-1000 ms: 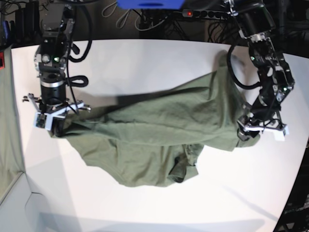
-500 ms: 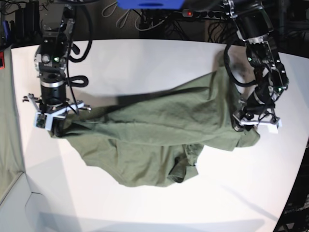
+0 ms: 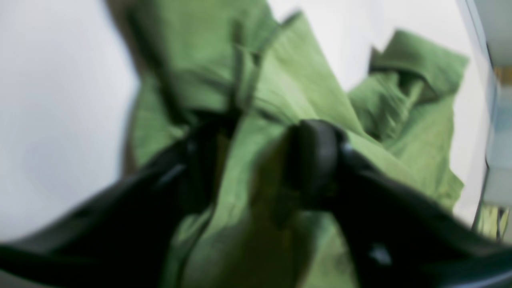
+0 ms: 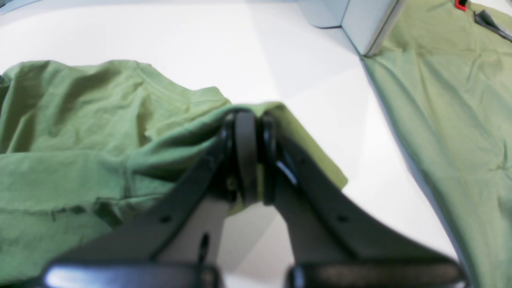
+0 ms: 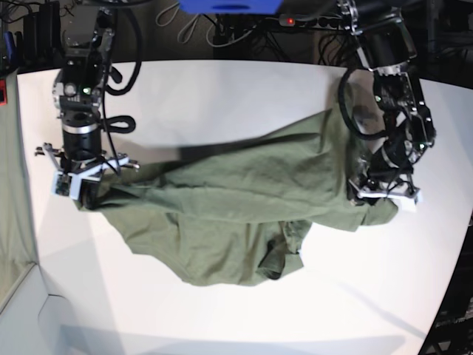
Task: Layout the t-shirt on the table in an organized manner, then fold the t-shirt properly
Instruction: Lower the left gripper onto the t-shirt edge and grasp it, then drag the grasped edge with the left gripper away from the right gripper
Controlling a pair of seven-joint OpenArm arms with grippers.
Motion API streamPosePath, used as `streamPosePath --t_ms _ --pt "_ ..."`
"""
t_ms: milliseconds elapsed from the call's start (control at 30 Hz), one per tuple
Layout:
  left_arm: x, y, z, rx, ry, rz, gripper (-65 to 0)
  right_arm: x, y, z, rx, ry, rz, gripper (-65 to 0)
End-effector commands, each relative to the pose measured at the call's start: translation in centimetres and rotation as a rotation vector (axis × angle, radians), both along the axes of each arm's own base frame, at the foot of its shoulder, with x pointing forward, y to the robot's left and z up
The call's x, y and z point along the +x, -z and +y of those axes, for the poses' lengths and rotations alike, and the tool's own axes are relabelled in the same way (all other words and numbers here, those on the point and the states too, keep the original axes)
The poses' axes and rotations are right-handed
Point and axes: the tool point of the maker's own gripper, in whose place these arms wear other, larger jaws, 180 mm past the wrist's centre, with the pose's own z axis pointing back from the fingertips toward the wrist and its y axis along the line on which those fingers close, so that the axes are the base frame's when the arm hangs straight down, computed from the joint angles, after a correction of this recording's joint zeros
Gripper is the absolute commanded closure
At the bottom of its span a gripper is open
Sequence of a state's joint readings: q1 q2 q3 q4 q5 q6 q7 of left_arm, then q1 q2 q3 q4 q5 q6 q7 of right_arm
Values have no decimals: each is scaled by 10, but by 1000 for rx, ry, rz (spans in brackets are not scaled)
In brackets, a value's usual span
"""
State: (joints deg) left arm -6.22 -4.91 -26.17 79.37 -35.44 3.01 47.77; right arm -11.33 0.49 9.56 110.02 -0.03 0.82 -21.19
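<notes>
The t-shirt (image 5: 244,214): pinched at one end by the right gripper (image 4: 248,156), jaws pressed tight on a folded edge of olive cloth, fabric wrapped over the fingertips in the right wrist view. At the other end, down on the cloth under the left gripper (image 5: 384,194); in the blurred left wrist view, jaws partly apart with green fabric bunched between and around the dark fingers (image 3: 316,160), but whether pinched fast or only pushed into, cannot tell.

Outward from both: spread as a rumpled band across the middle of the table (image 5: 222,89), long axis running from one gripper to the other, side to side in the base view. Sagging toward the near edge between the two, with a folded-under lump, seemingly a sleeve or neck, at the lower middle. Not yet flat, so still in the laying-out stage by the look of it.

Coming move probably hinges on that long axis: pulling the ends apart along it to take out the slack. Right end secured; left end nearer the table's curved edge and less surely held, so likely needing a firm grip first. Beside the table, beyond the right gripper, a greenish cloth strip (image 5: 11,200), apart from the shirt.
</notes>
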Motion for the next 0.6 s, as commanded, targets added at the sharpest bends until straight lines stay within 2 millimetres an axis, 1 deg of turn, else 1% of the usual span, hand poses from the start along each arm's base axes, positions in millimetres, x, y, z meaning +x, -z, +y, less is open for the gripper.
streamPosePath --t_ms 0,67,133,200,267,300,433,500,567 --pt "12 -17 5 10 -2 -51 -208 4 -15 -1 -16 -4 -54 0" --pt "12 -19 5 3 -4 -59 -100 4 -15 -1 -16 -4 -54 0" --pt "13 -22 5 6 -3 -70 -9 4 -15 -1 -16 -4 -54 0" --pt "13 -29 5 14 2 -84 0 4 -16 -1 -16 -4 -56 0" --pt "15 -43 6 30 4 -121 -2 4 -16 -1 -16 -4 -56 0" --pt "12 -47 6 39 6 -131 0 4 -16 -1 -16 -5 -56 0" --pt "6 -82 -1 30 17 -233 0 5 -17 -1 -16 -5 -59 0" --pt "4 -95 -3 24 25 -271 0 6 -17 -1 -16 -5 -62 0" --pt "1 -104 -6 16 33 -297 0 6 -17 -1 -16 -5 -62 0"
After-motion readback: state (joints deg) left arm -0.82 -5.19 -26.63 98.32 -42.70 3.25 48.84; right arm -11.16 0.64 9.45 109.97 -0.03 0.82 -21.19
